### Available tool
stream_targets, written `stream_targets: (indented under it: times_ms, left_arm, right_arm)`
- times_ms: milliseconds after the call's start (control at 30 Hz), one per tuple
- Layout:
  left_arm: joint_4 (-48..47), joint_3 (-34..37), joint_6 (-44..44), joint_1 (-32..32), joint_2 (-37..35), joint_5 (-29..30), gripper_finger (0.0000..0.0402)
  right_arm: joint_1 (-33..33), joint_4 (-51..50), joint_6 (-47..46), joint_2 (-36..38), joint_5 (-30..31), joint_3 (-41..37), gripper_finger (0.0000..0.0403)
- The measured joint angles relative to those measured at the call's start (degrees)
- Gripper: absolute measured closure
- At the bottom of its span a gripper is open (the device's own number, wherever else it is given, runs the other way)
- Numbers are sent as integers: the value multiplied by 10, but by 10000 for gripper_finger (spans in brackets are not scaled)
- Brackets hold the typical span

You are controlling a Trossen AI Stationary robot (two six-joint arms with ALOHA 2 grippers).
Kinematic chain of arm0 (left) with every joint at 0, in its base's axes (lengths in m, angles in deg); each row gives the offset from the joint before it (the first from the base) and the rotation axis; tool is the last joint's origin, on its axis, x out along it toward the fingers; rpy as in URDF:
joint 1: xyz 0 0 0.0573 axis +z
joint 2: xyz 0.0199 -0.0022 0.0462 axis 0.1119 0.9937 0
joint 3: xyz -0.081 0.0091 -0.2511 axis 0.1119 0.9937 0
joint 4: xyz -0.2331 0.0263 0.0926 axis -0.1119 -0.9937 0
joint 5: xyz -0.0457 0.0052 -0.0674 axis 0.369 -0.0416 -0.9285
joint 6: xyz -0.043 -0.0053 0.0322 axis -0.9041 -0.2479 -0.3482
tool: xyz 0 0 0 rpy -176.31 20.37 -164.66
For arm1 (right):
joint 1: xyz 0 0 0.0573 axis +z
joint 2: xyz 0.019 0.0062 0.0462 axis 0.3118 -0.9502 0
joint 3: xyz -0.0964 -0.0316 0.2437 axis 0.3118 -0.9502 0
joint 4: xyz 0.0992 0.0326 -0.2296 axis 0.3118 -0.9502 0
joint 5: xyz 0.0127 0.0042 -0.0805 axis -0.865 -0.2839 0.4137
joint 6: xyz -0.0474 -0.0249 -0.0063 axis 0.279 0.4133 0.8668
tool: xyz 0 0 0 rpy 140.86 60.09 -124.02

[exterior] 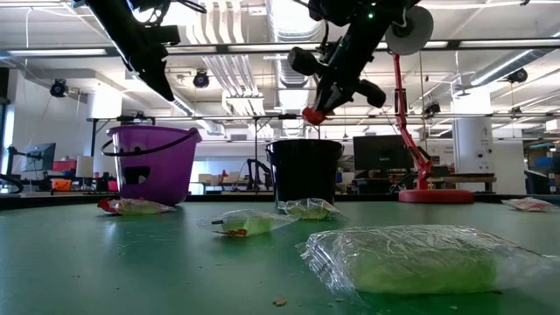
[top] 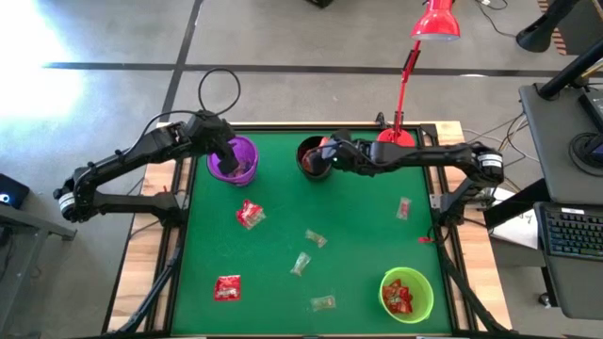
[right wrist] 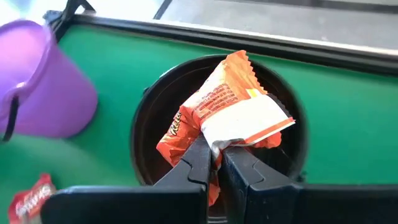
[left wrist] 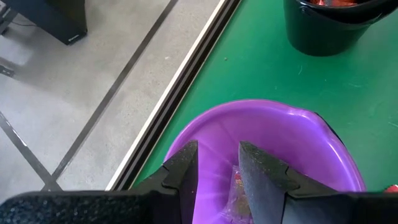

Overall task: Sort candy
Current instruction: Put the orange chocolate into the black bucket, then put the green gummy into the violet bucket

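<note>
While my right gripper (right wrist: pixel 214 163) hangs over the black cup (top: pixel 312 157) at the back of the table (top: pixel 358 226), it is clamped on an orange wrapper (right wrist: pixel 224 112), so that piece looks ready to be dropped in. I judge this cup is the home for the orange kind; my left wrist view shows more orange-red pieces already lying inside it.

My left gripper (left wrist: pixel 217 165) sits right above the purple cup (top: pixel 234 160), fingers apart with nothing between them. A pale wrapped piece (left wrist: pixel 235 193) lies in the bottom of that cup, which suggests clear sweets belong there.

The green cup (top: pixel 407 293) at the front right already holds several red pieces (top: pixel 398 298), so that sort is started too.

What is left, as far as I can see from above: two red packets with white marks, one (top: pixel 250 215) near the middle left and one (top: pixel 227 287) towards the front left; three pale wrapped sweets (top: pixel 316 239) scattered in the middle and front; one more pale piece (top: pixel 403 208) on the right side; and a tiny red scrap (top: pixel 424 240) near the right edge, too small for me to name.

I would call the job roughly half done: every cup has something in it, but about seven pieces wait on the cloth.
</note>
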Motion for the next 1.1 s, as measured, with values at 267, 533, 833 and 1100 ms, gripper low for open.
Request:
stream_targets:
  times_ms: [267,533,833,1100]
  left_arm:
    - [0,0,0,0,0,0,303]
    - [-17,0,0,0,-1,-6,303]
    - [-71,0,0,-3,-23,-113,303]
    - [-137,0,-23,-3,-66,-219,303]
  right_arm:
    - [-5,5,75,-35,-34,42,383]
    - [-10,-4,101,-63,-45,66,309]
    - [-9,-3,100,-63,-40,104,260]
    - [-8,-20,136,-62,-167,173,260]
